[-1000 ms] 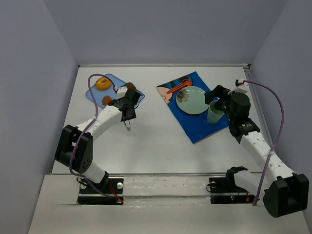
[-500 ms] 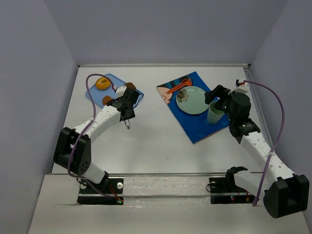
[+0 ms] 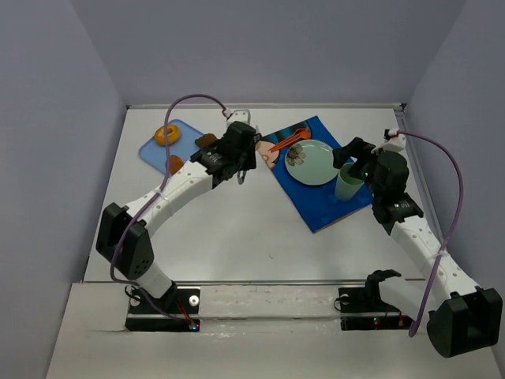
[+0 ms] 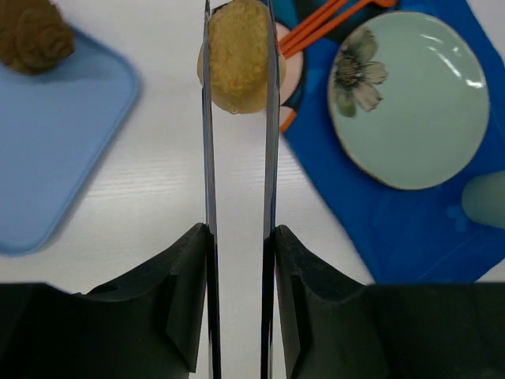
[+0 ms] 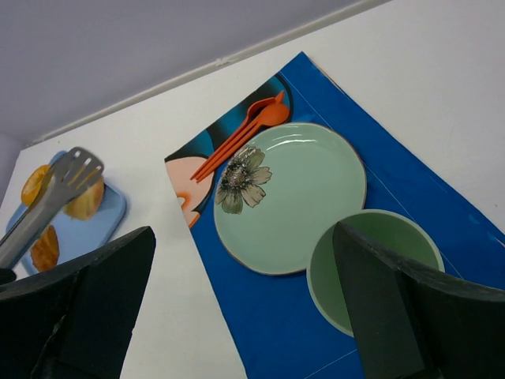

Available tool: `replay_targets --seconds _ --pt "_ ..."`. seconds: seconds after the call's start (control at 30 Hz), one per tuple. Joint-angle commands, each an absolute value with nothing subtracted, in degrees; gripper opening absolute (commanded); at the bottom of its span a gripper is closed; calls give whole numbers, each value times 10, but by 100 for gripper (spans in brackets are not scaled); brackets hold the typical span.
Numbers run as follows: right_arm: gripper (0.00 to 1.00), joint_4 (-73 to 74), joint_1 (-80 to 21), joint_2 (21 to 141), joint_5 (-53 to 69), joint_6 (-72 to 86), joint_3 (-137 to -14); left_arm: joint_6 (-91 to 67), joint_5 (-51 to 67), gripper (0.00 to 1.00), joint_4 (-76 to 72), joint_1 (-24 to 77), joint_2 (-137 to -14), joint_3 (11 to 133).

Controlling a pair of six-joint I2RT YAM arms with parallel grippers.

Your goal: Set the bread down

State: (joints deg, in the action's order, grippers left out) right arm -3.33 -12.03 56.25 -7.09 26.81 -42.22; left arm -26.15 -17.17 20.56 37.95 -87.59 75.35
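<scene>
While you watch from above, the left gripper hangs between the blue tray and the green plate, which lies to its right. At the left wrist, its thin blades pinch the bread at top centre, with the plate upper right. At the right wrist, the right gripper gapes wide and empty, the cup at lower right.

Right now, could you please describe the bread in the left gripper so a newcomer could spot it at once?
Find the blue placemat with the flowered green plate; at its left edge hangs the left gripper. The bread is the golden oval roll pinched between its long metal fingers, the only piece held in the air, unlike the darker piece lying on the light blue tray.
</scene>
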Motion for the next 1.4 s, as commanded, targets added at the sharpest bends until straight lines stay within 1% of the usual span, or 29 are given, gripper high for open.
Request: replay_targets --seconds 0.0,0.03,0.23,0.27,0.37,0.43,0.47,0.5,0.57,0.77,0.93,1.07,1.13,1.23,1.37 --pt "100 -47 -120 538 -80 263 -426 -196 -121 15 161 423 -956 865" --pt "100 -47 -120 536 -83 262 -424 -187 -111 15 163 438 -997 910" --pt "100 -47 -120 519 -93 260 -418 -151 -54 14 203 470 -1146 1062" --pt "100 -48 -120 518 -94 260 -417 -149 -51 14 209 474 -1158 1092" --pt "100 -47 -120 515 -98 257 -417 -149 -54 18 237 483 -1201 1129" --pt "100 -47 -120 514 -99 256 -416 -150 -55 24 251 484 -1219 1145" --pt "100 -48 -120 514 -99 257 -416 -152 -56 30 252 484 -1222 1145" --pt "100 -47 -120 514 -99 257 -416 -152 -57 33 253 484 -1223 1143" --pt "100 -47 -120 514 -98 257 -416 -154 -56 44 252 486 -1223 1137" --pt "100 -47 -120 515 -98 258 -417 -154 -65 59 248 486 -1209 1133" --pt "100 -47 -120 515 -98 259 -416 -155 -66 63 237 487 -1189 1135" --pt "100 -47 -120 517 -97 258 -417 -156 -69 63 233 486 -1177 1136" --pt "100 -47 -120 519 -96 258 -417 -156 -93 61 237 486 -1168 1135" --pt "100 -47 -120 520 -97 261 -417 -170 -143 59 232 486 -1123 1098" --pt "100 -47 -120 528 -91 262 -421 -178 -156 59 193 483 -1059 1028"
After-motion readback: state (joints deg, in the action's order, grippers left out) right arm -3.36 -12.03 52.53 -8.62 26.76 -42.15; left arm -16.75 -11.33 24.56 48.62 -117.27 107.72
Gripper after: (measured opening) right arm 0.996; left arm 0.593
